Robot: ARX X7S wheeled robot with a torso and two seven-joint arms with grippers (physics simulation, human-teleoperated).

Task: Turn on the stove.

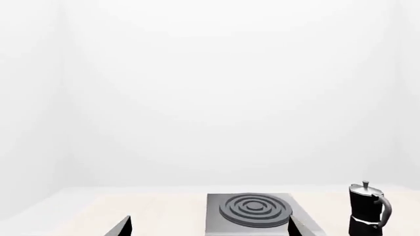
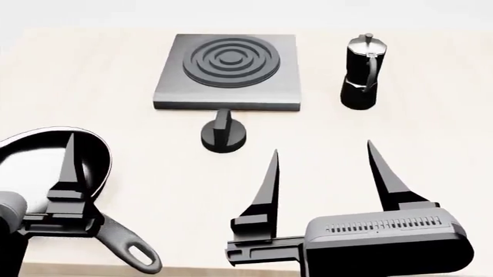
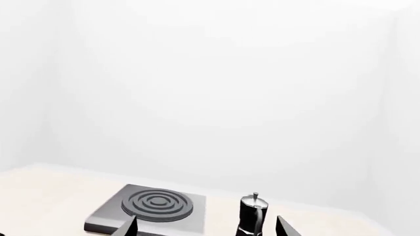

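Stove [image 2: 228, 72] at table's [image 2: 431, 150] far middle, knob [image 2: 223, 135] just before its near edge (untouched). Pot [image 2: 362, 72] right of it, pan [image 2: 34, 161] near left. Right gripper [image 2: 322, 167] spread wide, empty; left gripper [image 2: 69, 167]: cannot tell.

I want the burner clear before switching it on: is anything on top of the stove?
Nothing sits on the stove; its ring burner is bare. The moka pot stands beside it, apart.

The stove [image 2: 228, 86] looks like brushed grey metal, its knob [image 2: 223, 136] matt black; the moka pot [image 2: 361, 72] glossy black; the table [image 2: 431, 138] pale, matt wood.
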